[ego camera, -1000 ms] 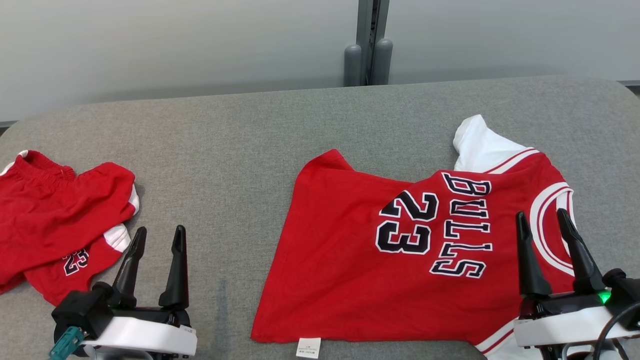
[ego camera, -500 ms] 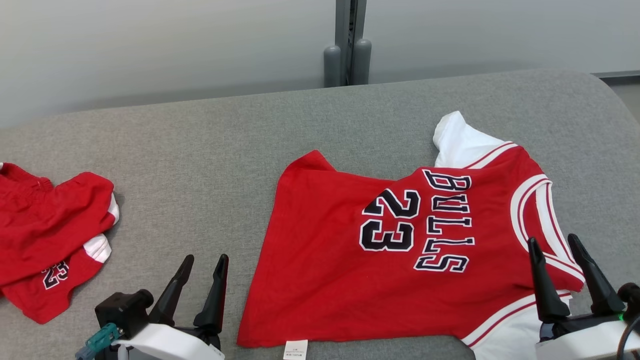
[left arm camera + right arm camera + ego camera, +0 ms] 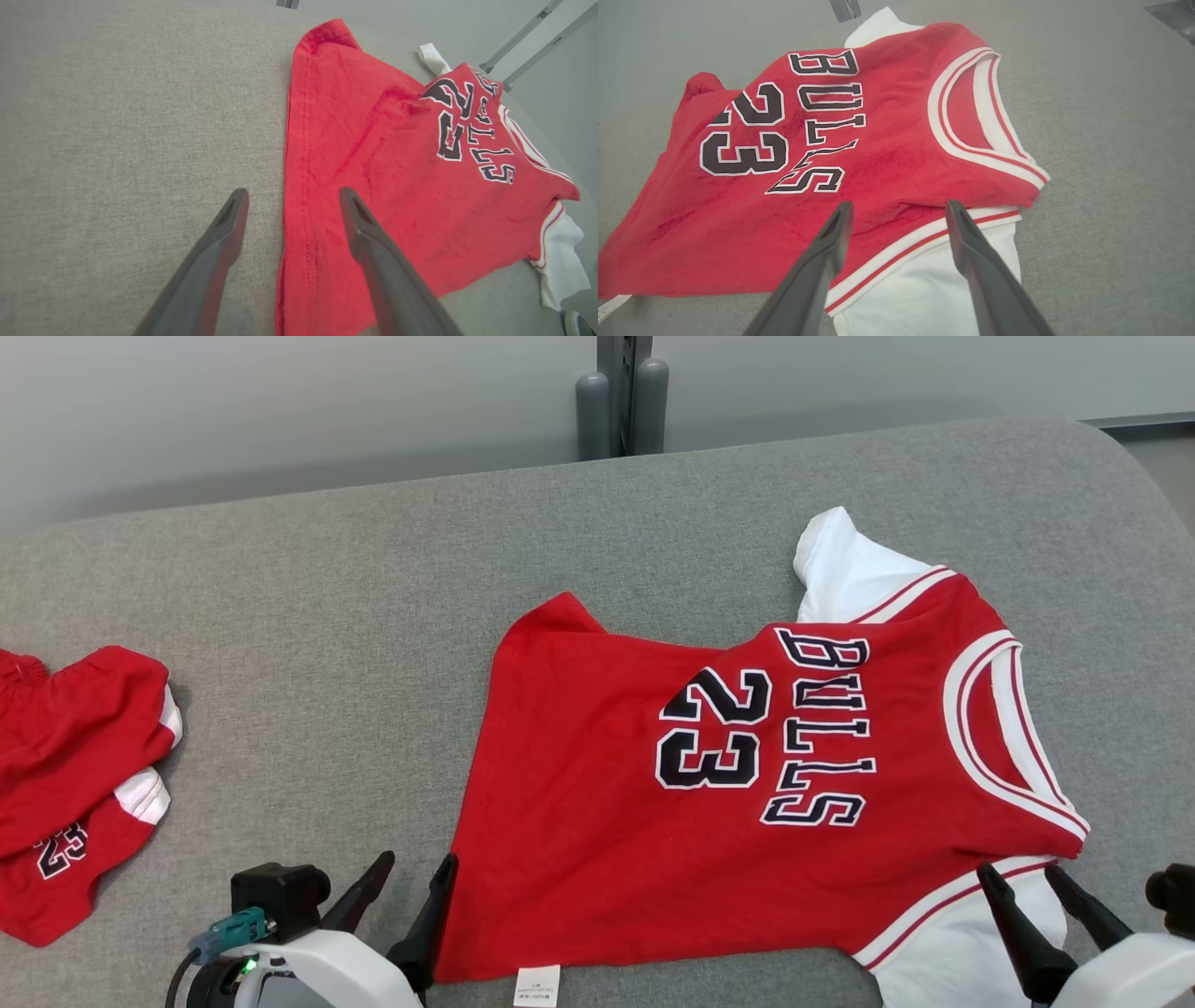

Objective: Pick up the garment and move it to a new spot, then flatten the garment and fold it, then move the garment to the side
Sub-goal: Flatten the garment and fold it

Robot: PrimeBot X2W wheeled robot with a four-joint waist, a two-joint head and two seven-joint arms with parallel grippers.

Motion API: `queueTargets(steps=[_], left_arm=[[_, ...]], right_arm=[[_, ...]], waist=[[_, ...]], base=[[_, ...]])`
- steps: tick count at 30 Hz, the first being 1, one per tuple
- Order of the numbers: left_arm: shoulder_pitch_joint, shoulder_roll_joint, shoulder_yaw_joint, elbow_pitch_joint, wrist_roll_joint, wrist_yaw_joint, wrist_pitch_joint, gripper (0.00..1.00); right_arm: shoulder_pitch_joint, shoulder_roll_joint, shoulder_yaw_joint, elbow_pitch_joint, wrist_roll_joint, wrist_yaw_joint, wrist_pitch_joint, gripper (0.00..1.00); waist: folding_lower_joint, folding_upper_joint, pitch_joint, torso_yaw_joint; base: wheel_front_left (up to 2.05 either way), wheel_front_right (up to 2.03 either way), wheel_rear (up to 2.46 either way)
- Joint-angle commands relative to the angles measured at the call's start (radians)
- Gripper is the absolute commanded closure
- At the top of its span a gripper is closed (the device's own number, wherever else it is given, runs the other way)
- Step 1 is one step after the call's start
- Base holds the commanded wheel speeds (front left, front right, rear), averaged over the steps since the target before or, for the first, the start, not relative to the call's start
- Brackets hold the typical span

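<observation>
On the table point(image 3: 373, 616), shorts point(image 3: 75, 747) lie left of jersey point(image 3: 607, 821).

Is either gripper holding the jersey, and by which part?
Nothing is held. The left gripper and right gripper are open at the edge of the jersey.

head: high, facing down | wrists: low, close | shared: jersey point(image 3: 597, 821)

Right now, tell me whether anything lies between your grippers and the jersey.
Nothing visible does. The left gripper is open astride the jersey hem, the right gripper open over its white sleeve; the red shorts lie apart.
</observation>
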Motion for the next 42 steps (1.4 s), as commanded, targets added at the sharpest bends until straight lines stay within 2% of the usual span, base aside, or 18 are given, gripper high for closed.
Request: queueTargets(steps=[1,10,16,24,32,42], left_arm=[[0.004,0.006,0.000,-0.003,-0.007,0.005,0.006,0.00],[0.042,0.015,-0.025,-0.039,-0.015,0.029,0.093,0.00],[0.041,0.022,-0.040,-0.047,-0.014,0.038,0.124,0.00],[0.032,0.032,-0.053,-0.055,-0.008,0.041,0.147,0.00],[0.025,0.041,-0.063,-0.054,-0.007,0.043,0.163,0.00],[0.008,0.061,-0.086,-0.034,-0.015,0.049,0.242,0.00]], right_arm=[[0.016,0.000,-0.009,-0.011,-0.004,0.001,0.017,0.00],[0.099,0.029,-0.143,-0.154,-0.082,0.001,0.273,0.00],[0.107,0.033,-0.194,-0.112,-0.084,0.001,0.356,0.00],[0.077,0.032,-0.221,0.051,-0.095,0.000,0.342,0.00],[0.020,0.032,-0.187,0.208,-0.069,0.000,0.283,0.00],[-0.030,0.032,-0.160,0.303,-0.063,0.000,0.230,0.00]], waist=[[0.0000,0.0000,-0.001,0.001],[0.0000,0.0000,-0.013,0.009],[0.0000,0.0000,-0.015,0.012],[0.0000,0.0000,-0.007,0.014],[0.0000,0.0000,-0.004,0.011],[0.0000,0.0000,0.008,0.017]], base=[[0.00,0.00,0.00],[0.00,0.00,0.00],[0.00,0.00,0.00],[0.00,0.00,0.00],[0.00,0.00,0.00],[0.00,0.00,0.00]])
